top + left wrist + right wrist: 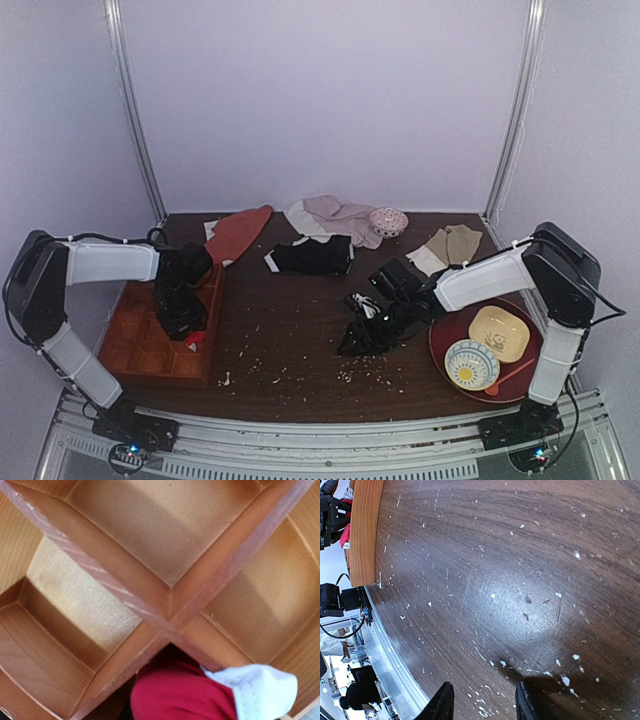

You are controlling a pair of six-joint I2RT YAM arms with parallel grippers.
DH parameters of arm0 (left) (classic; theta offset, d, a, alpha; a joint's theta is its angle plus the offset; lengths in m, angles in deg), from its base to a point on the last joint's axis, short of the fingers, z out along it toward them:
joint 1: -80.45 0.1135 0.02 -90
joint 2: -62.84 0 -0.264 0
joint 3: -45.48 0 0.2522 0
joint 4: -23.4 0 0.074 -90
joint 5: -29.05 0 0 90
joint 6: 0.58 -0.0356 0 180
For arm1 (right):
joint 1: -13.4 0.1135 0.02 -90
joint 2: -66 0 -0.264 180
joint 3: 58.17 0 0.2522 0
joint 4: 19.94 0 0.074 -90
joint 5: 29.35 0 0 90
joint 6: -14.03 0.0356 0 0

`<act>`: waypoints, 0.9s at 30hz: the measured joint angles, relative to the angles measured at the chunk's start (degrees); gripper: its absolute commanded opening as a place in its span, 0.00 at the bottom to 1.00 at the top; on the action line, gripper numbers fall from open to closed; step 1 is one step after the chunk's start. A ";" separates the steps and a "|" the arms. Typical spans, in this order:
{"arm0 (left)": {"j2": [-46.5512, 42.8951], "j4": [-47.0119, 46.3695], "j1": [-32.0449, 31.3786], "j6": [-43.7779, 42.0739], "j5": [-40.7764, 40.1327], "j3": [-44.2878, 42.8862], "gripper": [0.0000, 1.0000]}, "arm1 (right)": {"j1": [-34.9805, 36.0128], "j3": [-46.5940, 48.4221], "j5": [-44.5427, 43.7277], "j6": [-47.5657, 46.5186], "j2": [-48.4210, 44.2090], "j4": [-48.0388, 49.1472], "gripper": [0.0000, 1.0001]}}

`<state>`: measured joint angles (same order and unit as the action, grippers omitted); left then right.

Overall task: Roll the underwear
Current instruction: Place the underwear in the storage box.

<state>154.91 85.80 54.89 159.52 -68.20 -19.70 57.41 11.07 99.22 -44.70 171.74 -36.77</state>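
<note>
Dark wooden table (290, 330) scattered with crumbs, white walls behind. Left gripper (188, 328) is clamped on the underwear (180, 695); its fingers are hidden in the wrist view. Fabric is bunched, bright red, with a white stitched edge at one end; no lettering visible. It hangs over the divider cross of the wooden tray (135, 350), near the tray's near-right corner. Right gripper (482, 705) has jaws apart and empty, low over bare table, well apart from the tray. Black briefs (312, 256) lie farther back.

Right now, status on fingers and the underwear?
Left fingers shut on red underwear over the wooden tray. Right fingers open, empty, above table. Compartments below hold nothing.
</note>
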 measured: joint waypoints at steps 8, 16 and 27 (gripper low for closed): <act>0.28 0.76 0.09 -0.11 0.17 -0.74 0.17 | 0.00 0.00 0.00 0.00 0.00 0.00 0.42; -0.66 1.09 0.42 -0.96 1.05 -1.49 0.37 | -0.07 -0.02 0.02 0.20 0.00 0.02 0.43; -4.83 1.79 0.22 -1.68 7.04 -1.22 0.50 | -0.07 0.02 0.07 0.22 0.00 0.04 0.43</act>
<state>150.08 87.59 55.11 157.84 -61.16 -20.92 57.34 11.09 99.29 -44.49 171.74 -36.73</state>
